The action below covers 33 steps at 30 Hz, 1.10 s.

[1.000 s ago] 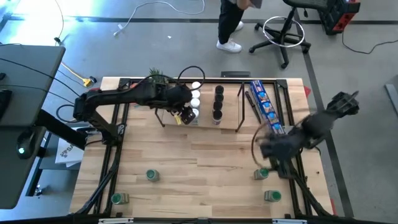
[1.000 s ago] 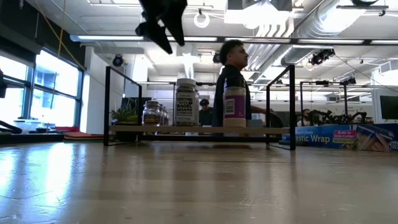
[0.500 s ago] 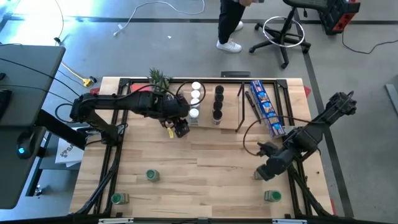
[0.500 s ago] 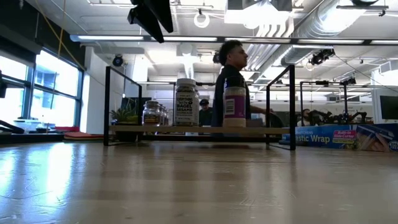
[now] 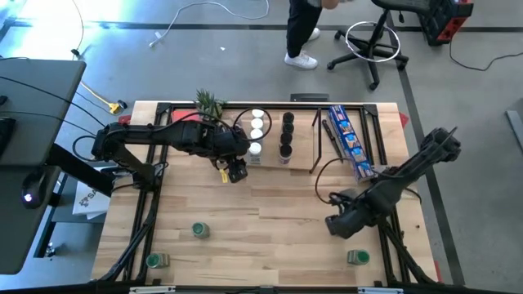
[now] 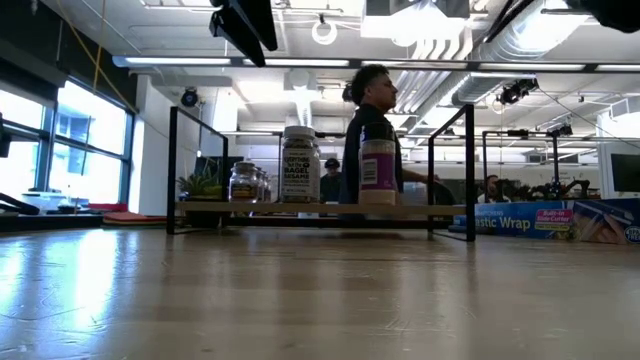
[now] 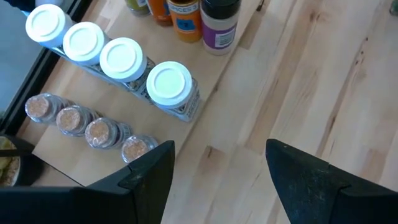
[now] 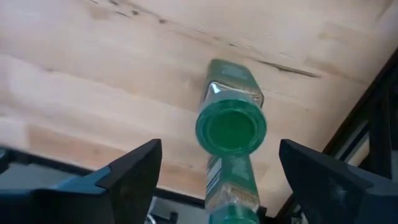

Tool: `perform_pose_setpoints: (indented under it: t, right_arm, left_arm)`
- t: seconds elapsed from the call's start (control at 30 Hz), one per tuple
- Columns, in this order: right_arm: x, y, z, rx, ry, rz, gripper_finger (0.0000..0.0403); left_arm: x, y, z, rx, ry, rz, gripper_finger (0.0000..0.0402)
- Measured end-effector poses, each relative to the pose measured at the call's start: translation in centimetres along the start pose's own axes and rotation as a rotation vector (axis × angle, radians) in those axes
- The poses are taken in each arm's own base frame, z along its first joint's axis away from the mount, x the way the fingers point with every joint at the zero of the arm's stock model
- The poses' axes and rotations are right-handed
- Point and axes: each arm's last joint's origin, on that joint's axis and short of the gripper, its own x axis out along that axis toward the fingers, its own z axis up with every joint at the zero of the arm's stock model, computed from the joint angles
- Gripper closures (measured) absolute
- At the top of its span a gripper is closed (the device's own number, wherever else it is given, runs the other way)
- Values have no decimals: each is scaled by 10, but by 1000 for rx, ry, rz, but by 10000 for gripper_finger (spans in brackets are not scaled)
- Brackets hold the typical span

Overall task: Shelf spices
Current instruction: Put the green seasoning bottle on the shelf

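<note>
Two dark arms work over a light-wood bench [image 5: 270,220]; the shelf [image 5: 274,139], a small wooden rack in a thin black wire frame, stands at the far middle of the bench.

On the shelf: a row of white-lidded jars [image 7: 115,56]; beside it a row of brownish-topped jars [image 7: 81,121]; a row of black-lidded jars [image 5: 287,135] to the right of the white ones. From bench height the low view shows the rack's wire posts with a large labelled jar [image 6: 300,165] and a purple-labelled jar [image 6: 377,170] standing upright on it.

The left gripper [image 5: 233,169] hangs just off the shelf's near left corner, above the bare wood; its jaws are spread and hold nothing, the two dark fingers [image 7: 149,174] standing apart with empty bench between them.

The right gripper [image 5: 339,223] hovers over the near right part of the bench, directly above a green-lidded jar [image 8: 231,130]; its jaws are spread wide on either side of that jar, not touching it. A second green lid shows just beyond that jar in the wrist view.

More green-lidded spice jars stand well apart on the near bench: one at near left [image 5: 200,231], one at the near left corner [image 5: 154,260], one at near right [image 5: 357,257].

A long blue box [image 5: 351,140] lies on the far right of the bench; a person [image 6: 370,130] stands beyond the shelf.
</note>
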Motion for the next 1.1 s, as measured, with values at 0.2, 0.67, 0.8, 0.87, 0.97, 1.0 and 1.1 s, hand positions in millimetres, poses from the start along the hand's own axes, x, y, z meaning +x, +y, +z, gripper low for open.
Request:
perform_pose_setpoints:
  t: [0.2,0.67,0.8,0.87,0.97,1.0,1.1]
  right_arm:
    - [14,4,3,56,-13,-48,82]
    - [54,-13,13,134,48,32,99]
    - [54,-13,13,127,70,24,151]
    - [54,-14,12,120,88,16,190]
    - [50,-12,11,87,99,15,219]
    - [45,-9,12,60,108,26,219]
    - [18,8,19,-54,122,106,219]
  left_arm:
    - [0,0,0,-1,-1,-2,157]
    - [0,-1,0,-34,6,-20,156]
    - [0,-1,0,-45,6,-21,156]
    - [0,-1,0,-45,6,-21,156]
    - [0,-1,0,-45,7,-21,156]
    - [0,-1,0,-45,7,-23,156]
    - [-2,-1,-1,-47,11,-42,156]
